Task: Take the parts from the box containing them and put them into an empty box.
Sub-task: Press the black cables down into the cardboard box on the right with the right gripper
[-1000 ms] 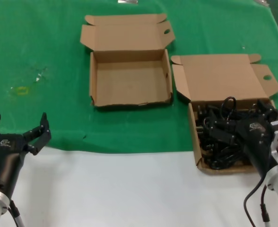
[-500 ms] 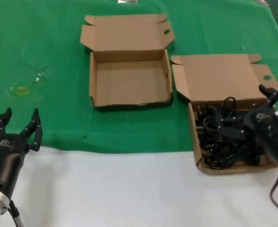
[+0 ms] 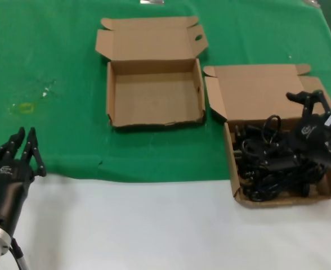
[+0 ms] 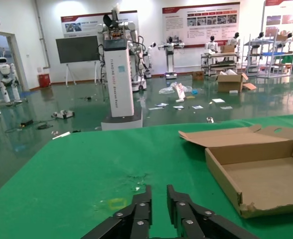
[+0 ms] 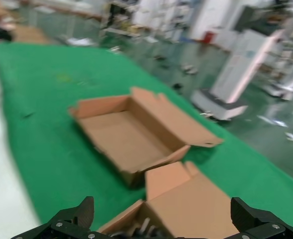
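The black power cords lie tangled in the squarish brown box at the right, its lid folded back. My right gripper is open and empty, raised over the far right part of that box near the lid hinge. In the right wrist view its fingertips stand wide apart above the lid, and the cords show at the edge. The empty wide box lies open at the centre and also shows in the right wrist view. My left gripper is nearly shut and empty at the near left.
The boxes sit on a green cloth; a white table strip runs along the near side. A small yellow mark lies on the cloth far left. In the left wrist view the empty box's rim is off to one side of the left gripper.
My left gripper's fingers have closed from wide open to nearly together. My right gripper has lifted higher above the cords, empty, and moved back and right toward the lid.
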Available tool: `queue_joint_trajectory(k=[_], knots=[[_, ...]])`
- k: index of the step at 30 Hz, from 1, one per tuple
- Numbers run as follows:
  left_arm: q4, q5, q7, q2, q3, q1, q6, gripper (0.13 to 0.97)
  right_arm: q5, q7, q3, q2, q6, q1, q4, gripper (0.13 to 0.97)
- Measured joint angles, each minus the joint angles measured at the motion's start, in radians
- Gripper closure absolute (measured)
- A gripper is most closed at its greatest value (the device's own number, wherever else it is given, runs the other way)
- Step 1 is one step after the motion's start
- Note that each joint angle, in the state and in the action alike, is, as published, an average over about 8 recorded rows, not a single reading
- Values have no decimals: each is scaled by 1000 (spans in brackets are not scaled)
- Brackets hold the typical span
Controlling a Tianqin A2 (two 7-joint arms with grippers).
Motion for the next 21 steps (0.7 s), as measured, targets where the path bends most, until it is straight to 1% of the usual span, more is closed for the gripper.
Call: queue_joint_trajectory(k=[4, 7, 15, 21], knots=[[0, 0, 0, 0, 0, 0, 0, 891, -56, -7, -5, 14, -159, 78, -43, 129], [0, 0, 0, 0, 0, 0, 0, 891, -96, -38, -10, 13, -283, 144, -85, 129], [0, 0, 0, 0, 0, 0, 0, 943, -211, -183, -39, -33, -606, 338, -249, 129], [0, 0, 0, 0, 0, 0, 0, 952, -309, -290, -69, -93, -765, 457, -395, 129]])
